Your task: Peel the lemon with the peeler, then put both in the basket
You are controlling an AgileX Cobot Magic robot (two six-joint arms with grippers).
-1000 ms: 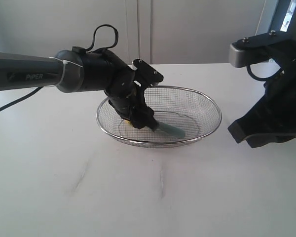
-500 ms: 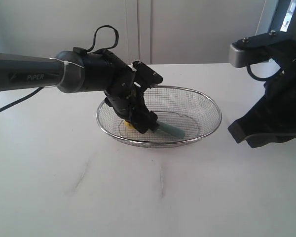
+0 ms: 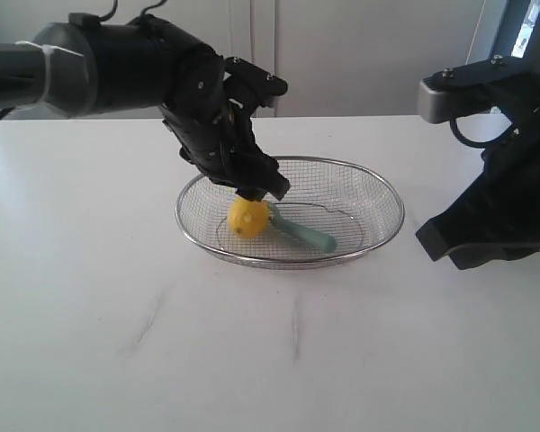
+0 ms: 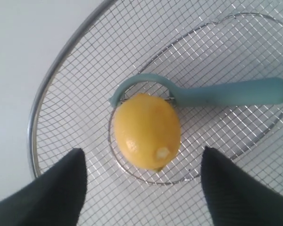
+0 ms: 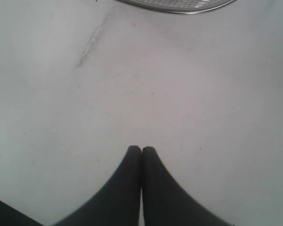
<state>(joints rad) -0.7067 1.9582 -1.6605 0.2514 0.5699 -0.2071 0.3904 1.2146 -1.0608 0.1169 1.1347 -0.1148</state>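
The yellow lemon (image 3: 248, 217) (image 4: 147, 130) lies inside the wire mesh basket (image 3: 378, 191) (image 4: 56, 61), against the looped head of the pale teal peeler (image 3: 308, 236) (image 4: 226, 92), which also lies in the basket. My left gripper (image 3: 263, 187) (image 4: 141, 162) hangs open just above the lemon, its two dark fingers wide apart with the lemon in view between them. My right gripper (image 5: 141, 149) is shut with nothing in it, over bare table right of the basket; in the exterior view its fingertips are in plain sight.
The basket's rim (image 5: 179, 7) shows at the edge of the right wrist view. White table (image 3: 252, 351) spreads in front of the basket, with faint scuff marks (image 3: 148, 319). A pale wall stands behind.
My left gripper has let go of the lemon and risen out of the basket. The lemon now shows uncovered beside the peeler. The right arm has not moved.
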